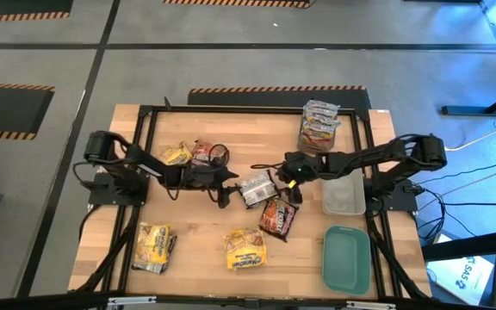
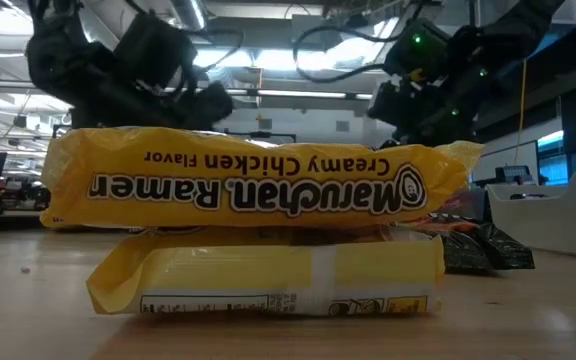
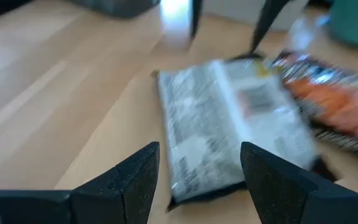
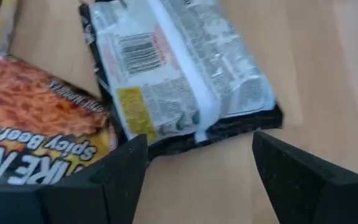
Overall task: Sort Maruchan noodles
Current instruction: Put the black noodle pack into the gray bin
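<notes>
While both arms flank silvery packet (image 1: 255,189), fingers spread.

Both arms reach inward toward mid-worktop, left pincer (image 1: 224,196) and right pincer (image 1: 275,180) (each gaping, empty) facing one another.

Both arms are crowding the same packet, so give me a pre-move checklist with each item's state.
1. Left gripper open beside the silvery packet: ok.
2. Right gripper open, holding nothing: ok.
3. Arms kept apart: not ok; both aim at the same silvery packet.
4. Silvery packet free of neighbours: not ok; the spicy beef packet lies against it.
5. Clear tray unobstructed: ok.
6. Packet flavour readable: cannot tell.
</notes>
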